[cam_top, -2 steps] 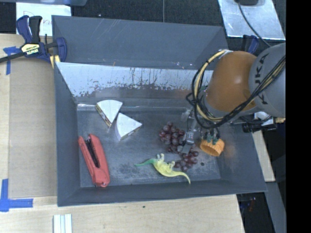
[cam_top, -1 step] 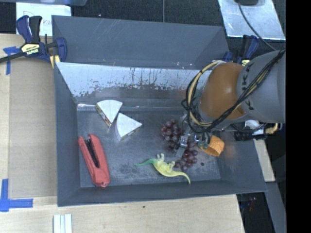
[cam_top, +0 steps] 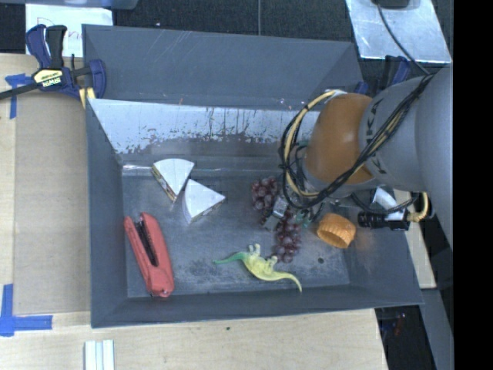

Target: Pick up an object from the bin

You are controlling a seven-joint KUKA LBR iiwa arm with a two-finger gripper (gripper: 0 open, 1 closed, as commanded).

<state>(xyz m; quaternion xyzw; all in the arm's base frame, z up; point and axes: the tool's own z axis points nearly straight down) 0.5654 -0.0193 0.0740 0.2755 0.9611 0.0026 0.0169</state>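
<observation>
My gripper is low over the right half of the bin, right at a bunch of dark purple toy grapes that trails down toward the bin's front. Much of the gripper is hidden under the arm's wrist. A small orange cup lies on its side just to the right of the grapes, against the right wall. A green and yellow toy dinosaur lies just in front of the grapes, near the front wall.
Two white wedge-shaped slices sit left of centre. A red hand tool with a black insert lies along the left wall. The arm and its cables cover the bin's right back corner.
</observation>
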